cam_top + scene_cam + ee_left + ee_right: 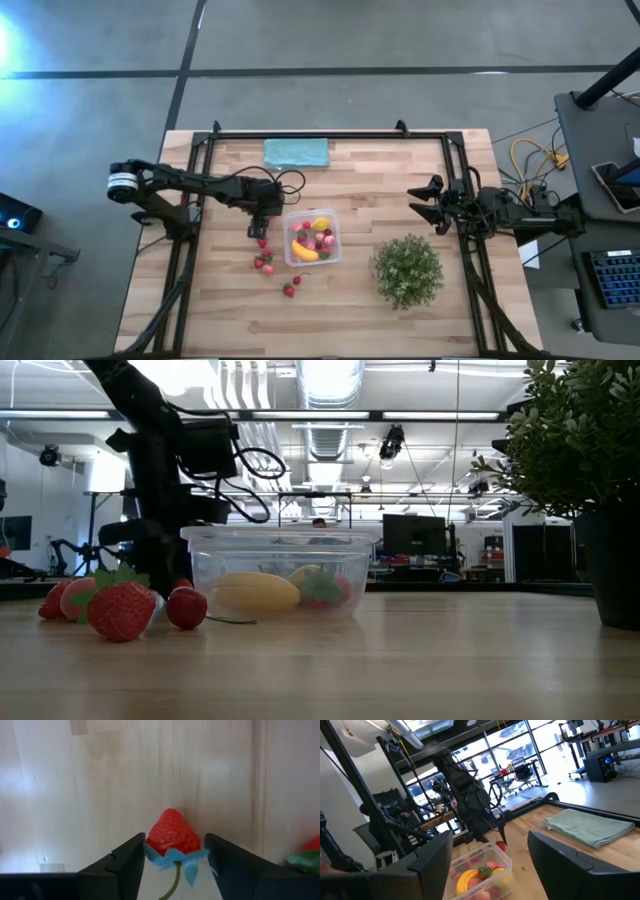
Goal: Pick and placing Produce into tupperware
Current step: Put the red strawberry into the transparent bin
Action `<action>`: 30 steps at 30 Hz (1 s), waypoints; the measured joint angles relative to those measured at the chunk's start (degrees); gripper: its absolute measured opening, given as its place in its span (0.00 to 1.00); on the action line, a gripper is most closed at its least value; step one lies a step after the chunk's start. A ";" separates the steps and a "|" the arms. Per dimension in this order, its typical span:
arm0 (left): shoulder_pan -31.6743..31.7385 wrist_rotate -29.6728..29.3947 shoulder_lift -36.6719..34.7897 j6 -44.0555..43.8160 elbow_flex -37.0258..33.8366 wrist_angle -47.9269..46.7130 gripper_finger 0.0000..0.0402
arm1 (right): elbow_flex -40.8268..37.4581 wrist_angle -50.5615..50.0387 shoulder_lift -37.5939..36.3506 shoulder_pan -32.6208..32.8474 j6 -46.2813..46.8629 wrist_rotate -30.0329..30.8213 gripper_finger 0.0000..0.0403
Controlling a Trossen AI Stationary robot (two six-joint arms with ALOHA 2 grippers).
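Left gripper (175, 857) is down on the table (230, 310), fingers standing either side of a red strawberry (173, 834). They flank the fruit closely, but whether they press it yet I cannot tell. It sits dead centre between the pads, stem pointing back toward the wrist, lined up for a clean pinch across its widest part.

Just beside that gripper, on its far side from the arm's base, sits the tupperware (312, 236), lid off, mouth up, so any fruit can drop straight in. Inside I count one banana (304, 250), one lemon (320, 224) and a cluster of pink-red berries too bunched to number.

Loose on the wood near the gripper: roughly five more small fruits, including a strawberry and a cherry lying a bit farther out.

Right gripper (420, 203) waits well apart across the table, fingers spread and empty, beyond the green plant (408, 270). One teal cloth (296, 152) lies behind the box.
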 joint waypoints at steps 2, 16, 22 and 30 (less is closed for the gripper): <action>0.00 0.01 0.19 -0.02 -0.02 0.40 0.45 | 0.00 0.00 0.00 0.00 0.00 0.00 0.62; 0.00 0.02 -0.23 -0.09 1.03 0.13 0.33 | 0.00 0.00 0.00 -0.01 0.00 0.00 0.61; 0.00 -0.01 -5.68 -0.09 6.46 -9.31 0.34 | 0.00 0.01 0.00 -0.01 0.00 0.00 0.61; -1.64 7.71 -12.48 1.55 13.17 -10.17 0.34 | 0.02 0.02 -0.01 0.00 0.00 0.00 0.62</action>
